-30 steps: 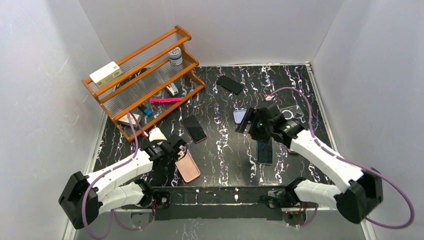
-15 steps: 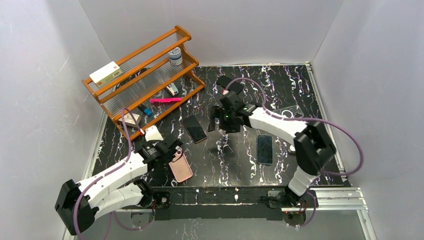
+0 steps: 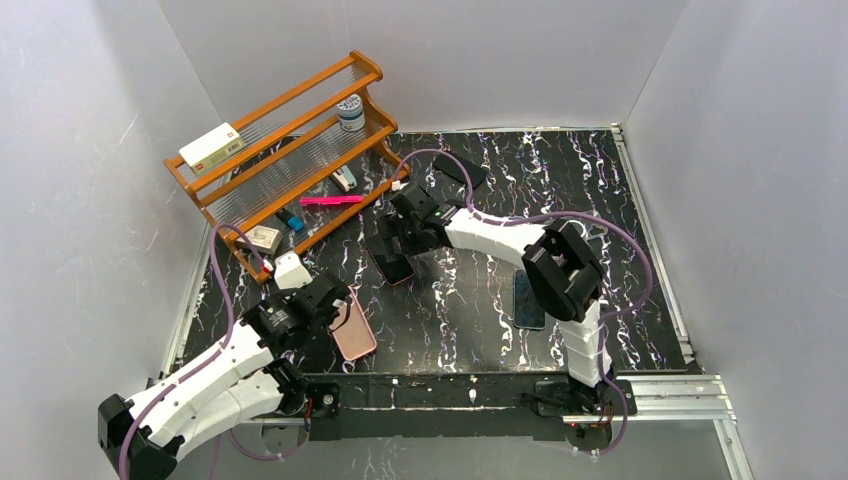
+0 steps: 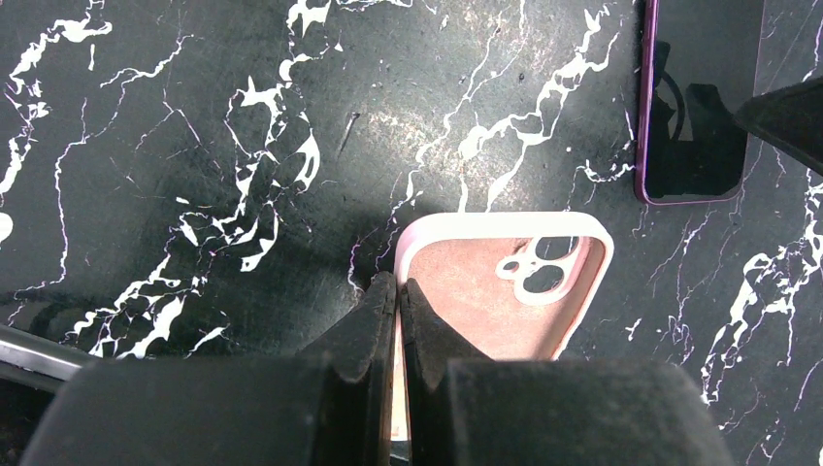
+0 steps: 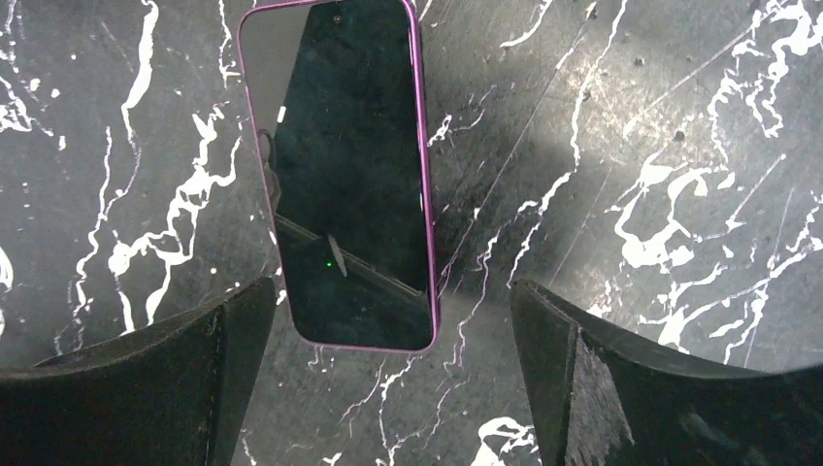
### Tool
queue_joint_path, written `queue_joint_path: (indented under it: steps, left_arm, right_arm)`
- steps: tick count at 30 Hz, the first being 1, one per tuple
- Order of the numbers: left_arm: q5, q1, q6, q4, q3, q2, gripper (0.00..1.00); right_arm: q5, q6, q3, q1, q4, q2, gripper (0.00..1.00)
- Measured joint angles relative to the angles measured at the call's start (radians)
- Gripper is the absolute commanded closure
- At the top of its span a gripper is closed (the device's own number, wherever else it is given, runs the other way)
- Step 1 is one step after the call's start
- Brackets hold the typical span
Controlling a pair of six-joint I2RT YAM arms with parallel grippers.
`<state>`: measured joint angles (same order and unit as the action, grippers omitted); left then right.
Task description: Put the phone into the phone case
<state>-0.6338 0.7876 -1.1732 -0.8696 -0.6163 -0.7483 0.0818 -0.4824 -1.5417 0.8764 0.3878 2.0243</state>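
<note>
Two arms work over the black marbled tabletop [image 4: 146, 146]. The left arm stretches forward from its base, low to the surface. The left claw [image 4: 396, 291] has its fingers pressed together on the near side wall of the pink phone case [image 4: 495, 291]. The case is held up off the tabletop with its open side up, its lining and camera cutout showing, and it extends forward and to the right of that claw.

The right arm is folded far across toward the left side, its wrist tipped downward. The right claw [image 5: 388, 291] is spread wide and hangs over the phone [image 5: 340, 146]. This purple-edged handset lies screen up on the tabletop. Its near end sits between the two fingers, closer to the left finger, and the rest runs forward beyond the tips. Neither finger touches it.

From the left claw, the phone lies ahead and to the right, just beyond the case's far end and apart from it.

Beyond both claws, a wooden rack [image 3: 290, 150] holds a white box [image 3: 212, 147] on its top shelf, a can [image 3: 350, 112] further along and a pink pen [image 3: 330, 200] lower down.
</note>
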Motion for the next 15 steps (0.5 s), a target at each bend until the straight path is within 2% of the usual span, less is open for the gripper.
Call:
queue_joint_path:
  steps: [15]
  left_arm:
    - [-0.004,0.000,0.014,0.003,0.000,0.018,1.00]
  right_arm:
    - [0.114,0.134,-0.129,0.084,0.008,0.154,0.01]
